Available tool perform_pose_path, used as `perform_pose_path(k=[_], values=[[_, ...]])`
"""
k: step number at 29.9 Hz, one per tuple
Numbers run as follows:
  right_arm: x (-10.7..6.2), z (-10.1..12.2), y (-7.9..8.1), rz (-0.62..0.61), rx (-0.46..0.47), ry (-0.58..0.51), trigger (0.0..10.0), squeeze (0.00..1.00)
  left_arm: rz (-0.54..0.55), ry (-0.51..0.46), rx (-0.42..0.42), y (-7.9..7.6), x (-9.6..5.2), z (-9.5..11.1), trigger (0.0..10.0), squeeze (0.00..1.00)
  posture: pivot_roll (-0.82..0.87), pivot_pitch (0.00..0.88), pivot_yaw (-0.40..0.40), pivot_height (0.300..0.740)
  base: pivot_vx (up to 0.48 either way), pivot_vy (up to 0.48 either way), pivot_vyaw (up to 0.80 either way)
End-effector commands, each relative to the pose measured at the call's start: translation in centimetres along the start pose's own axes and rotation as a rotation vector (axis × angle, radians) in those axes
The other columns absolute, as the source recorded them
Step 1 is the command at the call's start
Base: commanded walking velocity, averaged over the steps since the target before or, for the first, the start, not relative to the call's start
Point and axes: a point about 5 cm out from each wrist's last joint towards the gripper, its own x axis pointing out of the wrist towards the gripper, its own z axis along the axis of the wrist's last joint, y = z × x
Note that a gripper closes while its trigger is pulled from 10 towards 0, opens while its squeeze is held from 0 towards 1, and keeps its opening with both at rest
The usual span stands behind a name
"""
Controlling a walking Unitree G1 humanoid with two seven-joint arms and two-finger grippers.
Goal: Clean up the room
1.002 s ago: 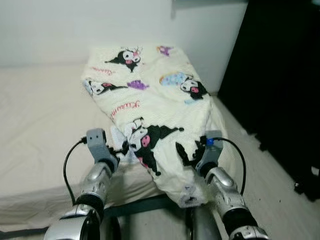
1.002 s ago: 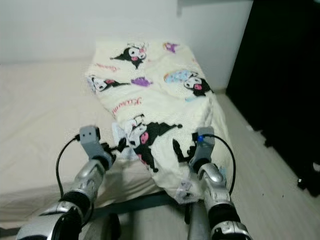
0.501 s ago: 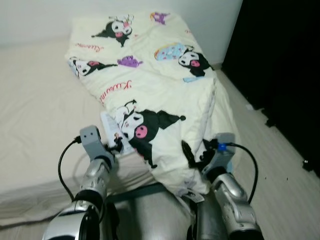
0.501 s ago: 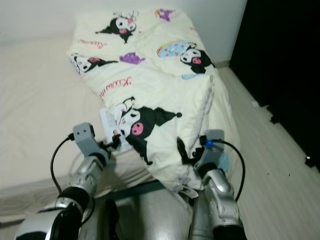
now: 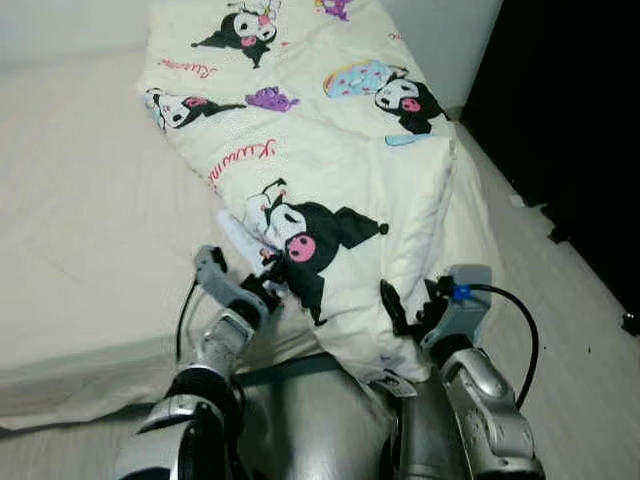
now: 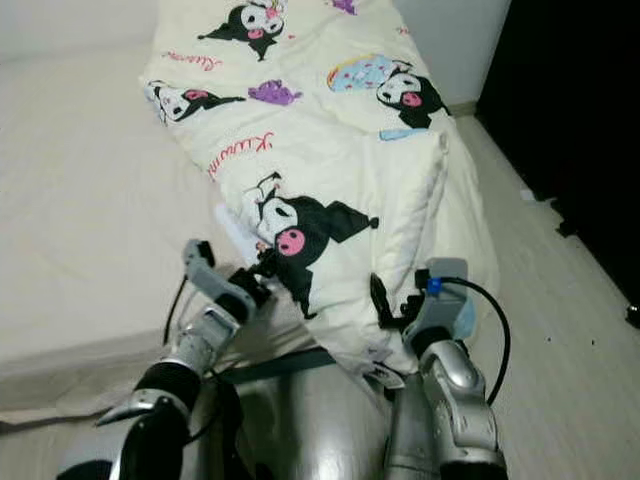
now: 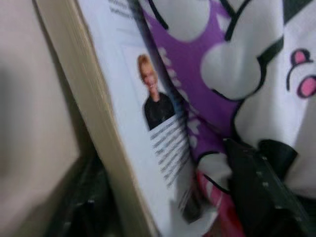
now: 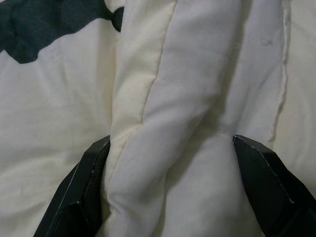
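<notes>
A book (image 7: 148, 143) with a small portrait photo on its cover lies against the cartoon-print blanket (image 7: 247, 64).

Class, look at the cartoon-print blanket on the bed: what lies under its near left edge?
A book pokes out from under the blanket, by the left gripper; its printed cover shows. How far it runs beneath is covered.
</notes>
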Motion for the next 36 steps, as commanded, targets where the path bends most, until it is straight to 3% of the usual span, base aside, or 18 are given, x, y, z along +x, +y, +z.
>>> perform_pose_path(k=[1, 3, 10, 12, 14, 16, 20, 25, 27, 29, 31, 34, 36], values=[[-0.5, -0.9, 0.1, -0.011, 0.024, 0.043, 10.0, 0.00, 0.024, 0.120, -0.017, 0.5, -0.6, -3.3, 0.0, 0.00, -0.17, 0.358, 0.075, 0.520, 0.000, 0.000, 0.00], [-0.3, -0.6, 0.1, -0.011, 0.025, 0.042, 10.0, 0.00, 0.079, 0.116, 0.019, 1.5, -1.1, -3.2, 0.0, 0.00, -0.17, 0.342, 0.071, 0.520, 0.000, 0.000, 0.00], [0.3, -0.1, -0.2, -0.012, 0.016, 0.032, 10.0, 0.00, 0.158, 0.059, 0.051, 2.7, -1.5, -1.5, 0.0, 0.00, -0.17, 0.319, 0.065, 0.520, 0.000, 0.000, 0.00], [0.5, 0.1, -0.3, -0.013, 0.016, 0.025, 10.0, 0.00, 0.188, 0.028, 0.057, 3.2, -1.6, -0.6, 0.0, 0.00, -0.16, 0.306, 0.061, 0.520, 0.000, 0.000, 0.00], [1.1, 0.7, -0.5, -0.013, 0.015, 0.008, 10.0, 0.00, 0.243, -0.065, 0.063, 3.9, -1.9, 1.9, 0.0, 0.00, -0.16, 0.277, 0.055, 0.520, 0.000, 0.000, 0.00], [1.1, 0.7, -0.5, -0.013, 0.015, 0.008, 10.0, 0.00, 0.243, -0.065, 0.063, 3.9, -1.9, 1.9, 0.0, 0.00, -0.16, 0.277, 0.055, 0.520, 0.000, 0.000, 0.00], [2.5, 2.0, -0.7, -0.005, 0.028, -0.025, 10.0, 0.00, 0.306, -0.312, 0.102, 4.1, -2.8, 8.7, 0.0, 0.00, -0.14, 0.232, 0.037, 0.520, 0.000, 0.000, 0.00], [3.0, 2.4, -0.7, 0.000, 0.035, -0.036, 10.0, 0.00, 0.359, -0.407, 0.155, 4.2, -3.6, 11.5, 0.0, 0.00, -0.13, 0.214, 0.028, 0.520, 0.000, 0.000, 0.00], [3.7, 2.8, -0.7, 0.003, 0.045, -0.046, 10.0, 0.00, 0.460, -0.500, 0.268, 4.3, -5.0, 14.4, 0.0, 0.00, -0.11, 0.183, 0.012, 0.520, 0.000, 0.000, 0.00], [4.4, 3.0, -0.9, 0.000, 0.055, -0.049, 10.0, 0.00, 0.537, -0.555, 0.360, 4.2, -6.0, 16.0, 0.0, 0.00, -0.10, 0.153, -0.002, 0.520, 0.000, 0.000, 0.00], [4.4, 3.0, -0.9, 0.000, 0.055, -0.049, 10.0, 0.00, 0.537, -0.555, 0.360, 4.2, -6.0, 16.0, 0.0, 0.00, -0.10, 0.153, -0.002, 0.520, 0.000, 0.000, 0.00], [4.9, 3.1, -1.0, -0.009, 0.049, -0.042, 10.0, 0.00, 0.587, -0.579, 0.430, 4.0, -6.7, 16.4, 0.0, 0.00, -0.10, 0.143, -0.007, 0.520, 0.000, 0.000, 0.00], [5.3, 3.0, -1.1, -0.015, 0.044, -0.028, 10.0, 0.00, 0.607, -0.543, 0.439, 4.1, -6.6, 15.6, 0.0, 0.00, -0.09, 0.123, -0.020, 0.520, 0.000, 0.000, 0.00]])
